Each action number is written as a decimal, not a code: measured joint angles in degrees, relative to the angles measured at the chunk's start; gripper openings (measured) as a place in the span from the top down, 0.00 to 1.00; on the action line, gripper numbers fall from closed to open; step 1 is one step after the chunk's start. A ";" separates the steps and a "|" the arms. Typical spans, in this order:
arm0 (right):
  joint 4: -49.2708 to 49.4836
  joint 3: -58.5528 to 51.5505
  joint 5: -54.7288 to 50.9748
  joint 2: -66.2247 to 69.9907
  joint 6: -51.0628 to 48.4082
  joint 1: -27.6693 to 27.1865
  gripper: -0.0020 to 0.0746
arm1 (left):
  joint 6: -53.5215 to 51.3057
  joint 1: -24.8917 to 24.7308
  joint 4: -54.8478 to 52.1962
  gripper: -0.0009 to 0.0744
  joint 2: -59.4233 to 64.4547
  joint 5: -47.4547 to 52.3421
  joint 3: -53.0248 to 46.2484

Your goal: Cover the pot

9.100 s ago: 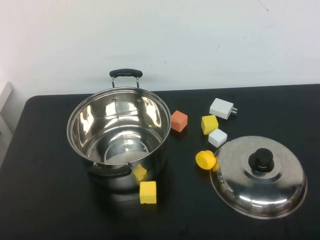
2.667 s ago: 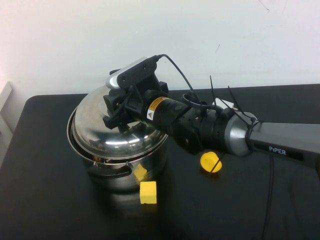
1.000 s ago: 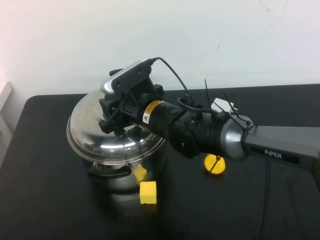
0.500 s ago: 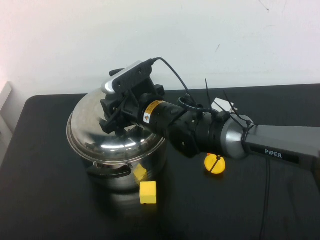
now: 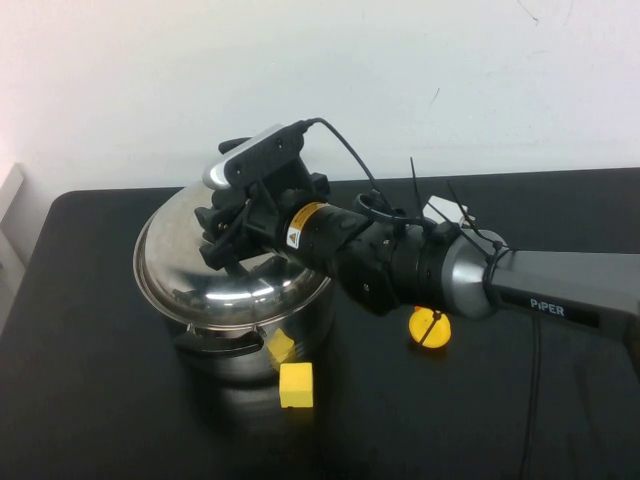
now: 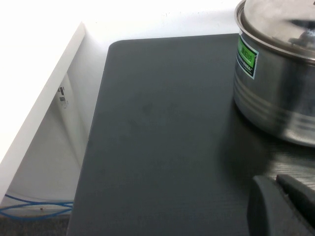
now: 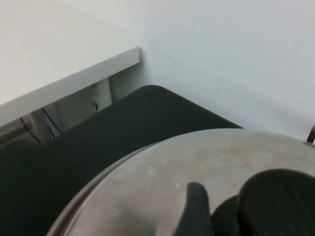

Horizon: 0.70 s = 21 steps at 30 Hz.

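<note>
The steel pot stands at the table's left and also shows in the left wrist view. The domed lid rests on its rim, seemingly slightly tilted. My right gripper is over the lid at its black knob. One finger stands a little apart from the knob's top, and the jaws look open around it. In the left wrist view my left gripper is shut and empty, high over the table near the pot. It is out of the high view.
A yellow cube lies at the pot's front. A yellow round piece lies under my right arm. A white plug shows behind it. The table's left edge borders a white shelf.
The lid has gone from the table onto the pot. In the last half second the right gripper's fingers have spread slightly at the knob.
</note>
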<state>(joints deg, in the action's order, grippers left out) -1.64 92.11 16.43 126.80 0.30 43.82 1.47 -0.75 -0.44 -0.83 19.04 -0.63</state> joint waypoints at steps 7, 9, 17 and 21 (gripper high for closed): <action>-0.72 0.00 -2.09 -5.51 -0.65 0.00 0.27 | 0.00 0.00 0.00 0.99 0.00 0.00 0.00; -2.00 -1.01 -3.15 -9.61 -0.30 0.00 0.36 | 0.00 0.00 0.00 0.99 0.00 0.00 0.00; -13.41 -16.35 -3.34 -30.58 4.14 0.41 0.92 | -0.13 0.00 0.00 0.99 0.00 0.00 0.00; -16.66 -24.13 -9.54 -41.26 4.27 0.56 0.96 | -0.13 0.00 0.00 0.99 0.00 0.00 0.00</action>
<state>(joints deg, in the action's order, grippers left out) -18.30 67.98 6.89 85.54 4.58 44.38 1.34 -0.75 -0.44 -0.83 19.04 -0.63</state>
